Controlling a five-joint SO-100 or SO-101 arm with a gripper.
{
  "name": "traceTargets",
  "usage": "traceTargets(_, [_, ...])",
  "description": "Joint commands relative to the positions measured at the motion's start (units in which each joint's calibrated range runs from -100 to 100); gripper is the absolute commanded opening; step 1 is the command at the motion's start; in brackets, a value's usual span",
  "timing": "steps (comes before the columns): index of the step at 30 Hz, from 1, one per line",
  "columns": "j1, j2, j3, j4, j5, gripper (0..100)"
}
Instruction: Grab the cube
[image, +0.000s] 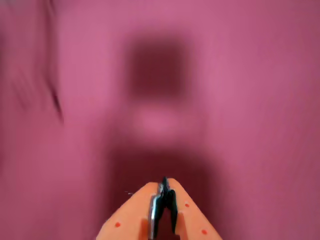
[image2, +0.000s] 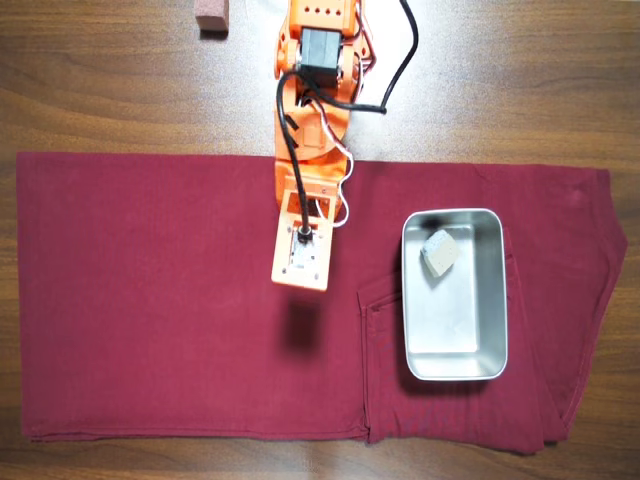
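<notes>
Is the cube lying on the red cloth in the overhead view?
No, the cube sits inside the metal tray, near its upper left corner, not on the cloth.

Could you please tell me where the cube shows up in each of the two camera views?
Wrist view: the cube is not in it; only the shut hand over blurred red cloth.
Overhead view: the cube lies in the metal tray, near its top edge, left of its centre.
Shared landmark: the red cloth.
</notes>
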Motion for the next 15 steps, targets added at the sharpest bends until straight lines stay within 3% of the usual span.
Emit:
traceTargets(1, [0.19, -0.74, 0.28, 19.78, 0.24, 0])
traceTargets(3, [0.19, -0.74, 0.37, 27.8, -0.15, 0])
traceTargets(15, [-0.1, -0.74, 0.37, 28.17, -2.2, 0])
